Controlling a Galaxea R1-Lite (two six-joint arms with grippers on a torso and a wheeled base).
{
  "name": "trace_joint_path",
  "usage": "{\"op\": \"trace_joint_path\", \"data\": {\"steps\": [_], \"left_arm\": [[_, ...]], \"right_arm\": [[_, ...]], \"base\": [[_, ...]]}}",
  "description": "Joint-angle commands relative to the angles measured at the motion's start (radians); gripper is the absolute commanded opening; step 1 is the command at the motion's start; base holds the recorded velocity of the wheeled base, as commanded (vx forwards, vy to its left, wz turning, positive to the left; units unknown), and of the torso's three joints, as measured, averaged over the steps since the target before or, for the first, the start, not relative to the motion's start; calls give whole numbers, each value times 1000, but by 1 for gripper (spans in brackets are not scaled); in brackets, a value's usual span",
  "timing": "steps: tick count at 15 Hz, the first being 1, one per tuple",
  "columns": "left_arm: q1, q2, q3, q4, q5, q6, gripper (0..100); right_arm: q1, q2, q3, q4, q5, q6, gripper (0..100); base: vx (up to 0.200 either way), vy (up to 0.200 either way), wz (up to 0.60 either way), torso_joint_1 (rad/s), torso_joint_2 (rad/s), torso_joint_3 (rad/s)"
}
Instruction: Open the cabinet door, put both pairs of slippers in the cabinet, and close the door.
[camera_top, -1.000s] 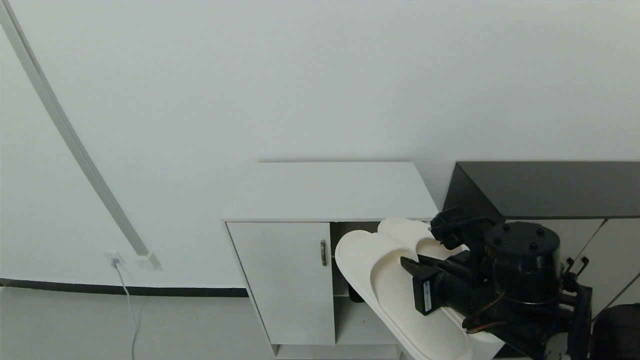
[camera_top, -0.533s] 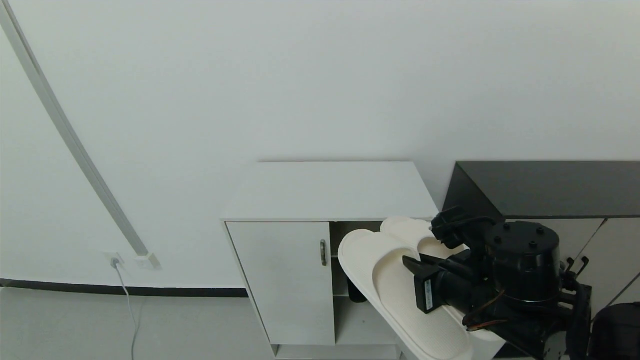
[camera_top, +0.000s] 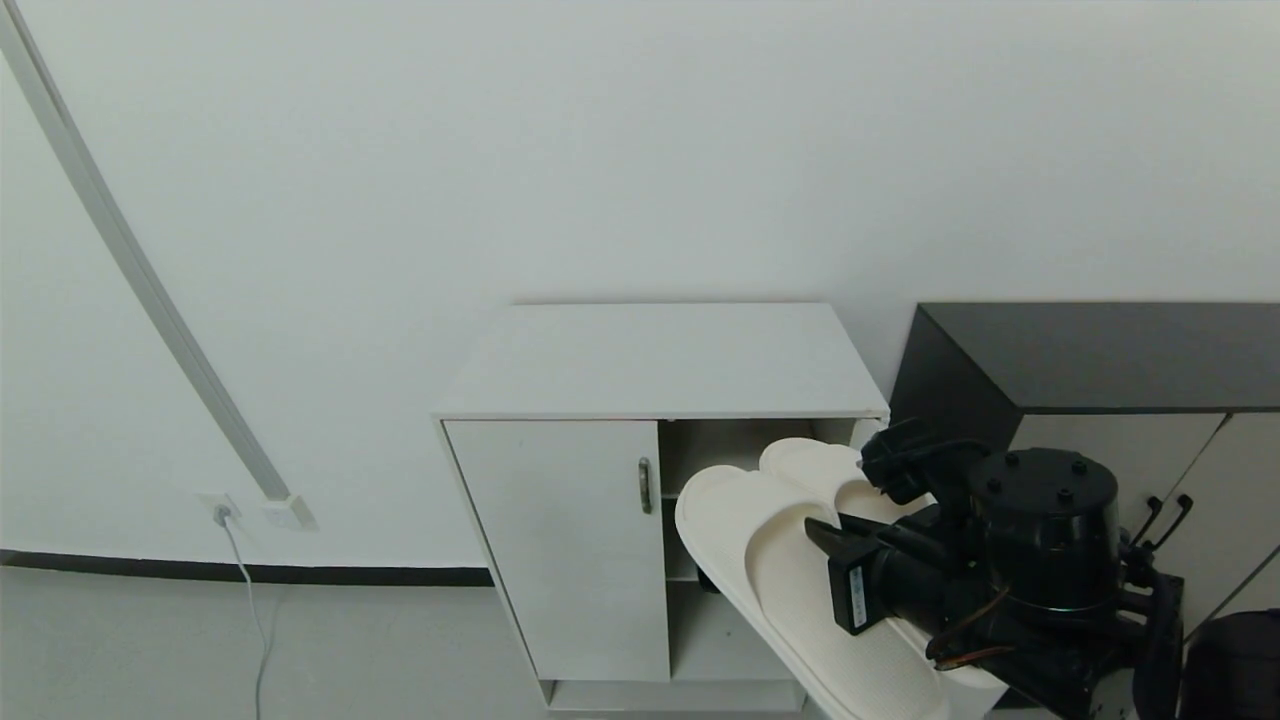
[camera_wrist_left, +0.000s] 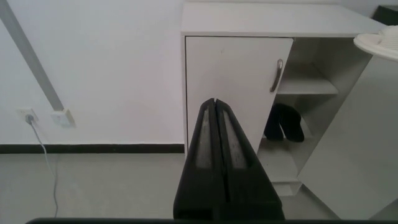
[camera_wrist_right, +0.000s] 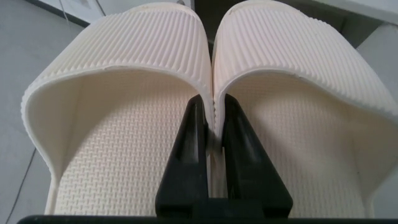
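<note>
Clamping the cream slippers (camera_top: 770, 560) by their inner edges, the right gripper (camera_wrist_right: 213, 107) kept them before the open side of the white cabinet (camera_top: 650, 360) as the head camera shifted closer, apparently readying placement. The left gripper (camera_wrist_left: 215, 106) stayed closed, empty.

No text, number or sign can be read. A small white label (camera_top: 857, 596) stands on the side of the black wrist housing of the right arm, at about four o'clock in the head view; its print is too small to make out.

Head camera shifted, cream slippers (camera_top: 780, 560) lower against cabinet (camera_top: 660, 360) opening
</note>
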Motion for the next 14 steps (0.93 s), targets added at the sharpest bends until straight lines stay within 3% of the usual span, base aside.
{"op": "trace_joint_path", "data": {"steps": [1,14], "left_arm": [[0,1,0,0,1,0,0],[0,1,0,0,1,0,0]], "right_arm": [[0,2,1,0,0,1,0],[6,3,8,0,0,0,0]], "base": [[0,0,0,-163,373,198],[0,0,0,-206,489,284]]}}
